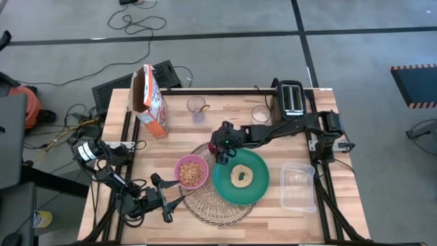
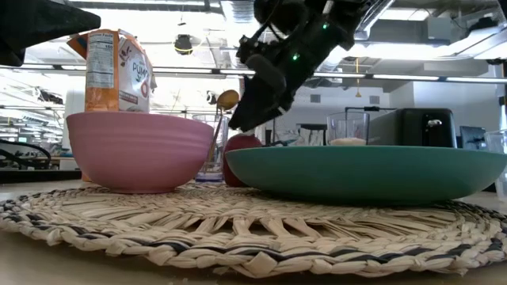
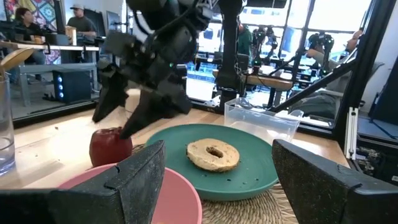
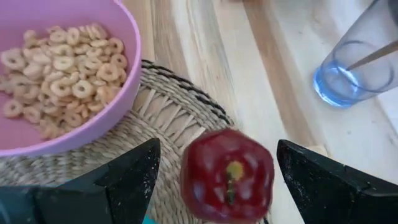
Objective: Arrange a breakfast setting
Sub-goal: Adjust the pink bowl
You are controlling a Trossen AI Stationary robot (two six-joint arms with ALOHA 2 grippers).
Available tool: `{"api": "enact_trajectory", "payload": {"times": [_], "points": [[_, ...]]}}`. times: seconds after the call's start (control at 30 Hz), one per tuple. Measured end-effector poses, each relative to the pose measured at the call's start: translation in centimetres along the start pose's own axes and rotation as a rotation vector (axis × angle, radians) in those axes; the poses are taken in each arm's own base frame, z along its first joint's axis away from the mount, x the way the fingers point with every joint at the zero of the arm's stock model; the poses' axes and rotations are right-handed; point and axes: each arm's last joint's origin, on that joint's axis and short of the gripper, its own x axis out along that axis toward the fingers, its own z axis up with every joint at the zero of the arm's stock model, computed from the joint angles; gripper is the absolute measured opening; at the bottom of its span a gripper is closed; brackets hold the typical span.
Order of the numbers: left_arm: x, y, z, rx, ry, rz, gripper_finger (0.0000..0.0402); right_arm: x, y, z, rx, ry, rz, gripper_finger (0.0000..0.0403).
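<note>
A pink bowl [image 1: 192,171] of tan cereal rings and a teal plate [image 1: 256,186] sit on a pale woven mat [image 1: 205,203] with dark-braided edging. Dark-red apple [image 4: 227,175], beige bagel [image 1: 242,176], pale striped wood tabletop [image 1: 177,121], black toaster [image 1: 293,98], orange-and-white cereal box [image 1: 151,101].

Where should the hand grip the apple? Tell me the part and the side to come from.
Grip the apple across its round middle, coming straight down from above. It sits upright, stem up, behind the gap between the pink bowl and the green plate, with free space around its sides. The right hand hangs open over it.
</note>
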Motion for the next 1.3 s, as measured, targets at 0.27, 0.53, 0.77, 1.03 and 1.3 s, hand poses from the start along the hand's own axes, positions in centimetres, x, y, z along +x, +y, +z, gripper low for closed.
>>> {"api": "enact_trajectory", "payload": {"times": [0.27,0.53,0.77,1.03,1.3], "points": [[0.0,0.0,0.0,0.004,0.0,-0.011,0.0281,-3.9,0.6,1.3,-0.029,-0.033,0.024,0.0348],[-0.1,-0.1,0.4,-0.002,0.012,0.127,0.0281,-8.6,3.1,0.8,-0.078,-0.068,0.096,0.0348],[-0.1,-1.4,3.5,0.015,0.015,0.133,0.0281,-10.3,5.9,-3.6,-0.136,-0.081,0.183,0.0348],[0.1,-2.3,6.5,-0.044,-0.001,0.105,0.0279,-11.5,8.5,-6.7,-0.209,-0.094,0.27,0.0348],[2.5,-5.4,6.9,-0.002,-0.026,-0.091,0.0248,-11.8,9.5,-7.2,-0.236,-0.091,0.296,0.0348]]}}
